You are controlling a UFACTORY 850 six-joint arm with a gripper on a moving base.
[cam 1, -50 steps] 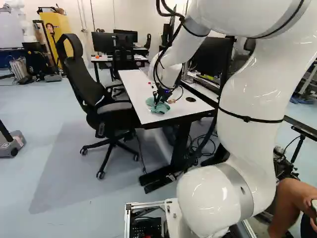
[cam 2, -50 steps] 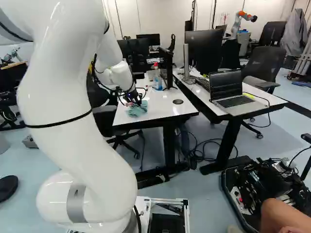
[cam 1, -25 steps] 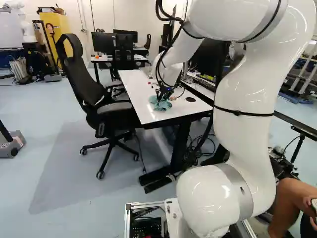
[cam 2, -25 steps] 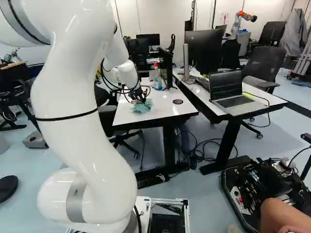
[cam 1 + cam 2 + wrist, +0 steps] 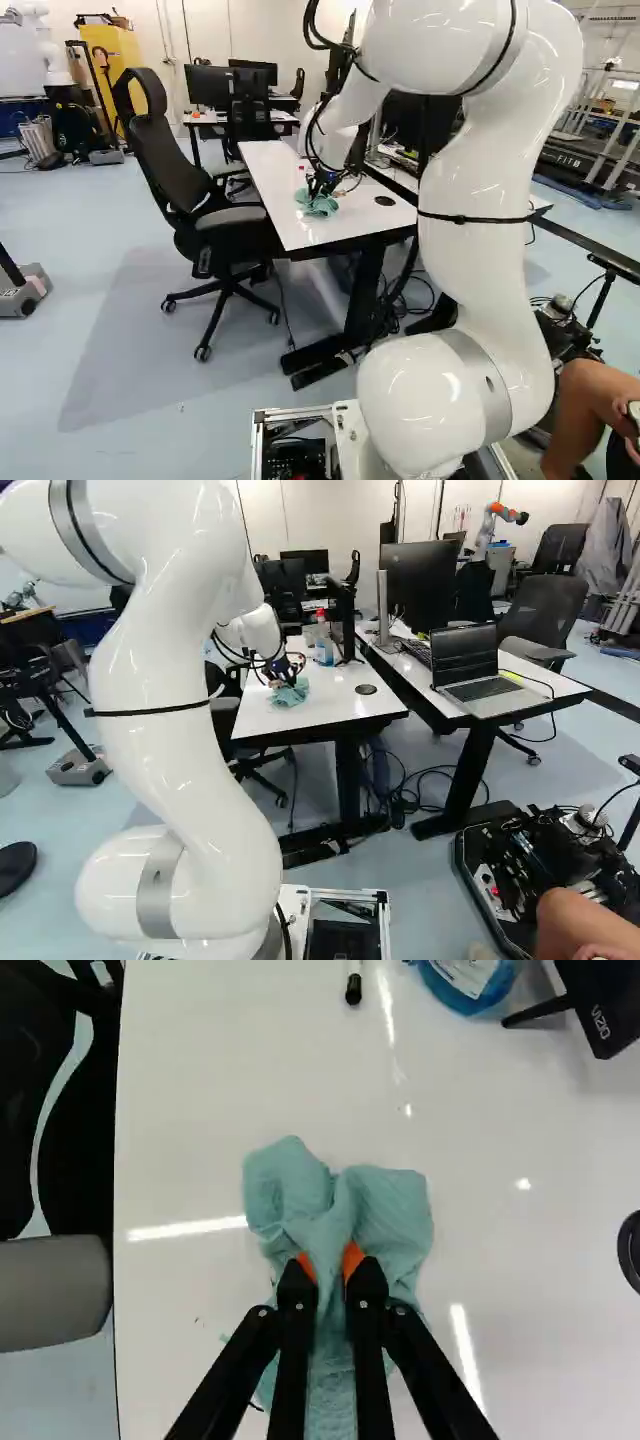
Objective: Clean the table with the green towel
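The jaws (image 5: 332,1266) pinch the green towel (image 5: 385,1210), which sits on the white table (image 5: 200,1340). To wipe well, press it flat, rub slowly, and don't bump the blue bottle (image 5: 465,982).

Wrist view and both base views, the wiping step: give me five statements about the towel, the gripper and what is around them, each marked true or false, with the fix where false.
1. The gripper is shut on the green towel. True.
2. The towel hangs over the table's edge. False: it lies on the white table, inside its edges.
3. A black-capped pen lies ahead of the gripper, apart from the towel. True.
4. The laptop shares the towel's table. False: the laptop is on the neighbouring table.
5. An office chair stands beside the towel's table. True.
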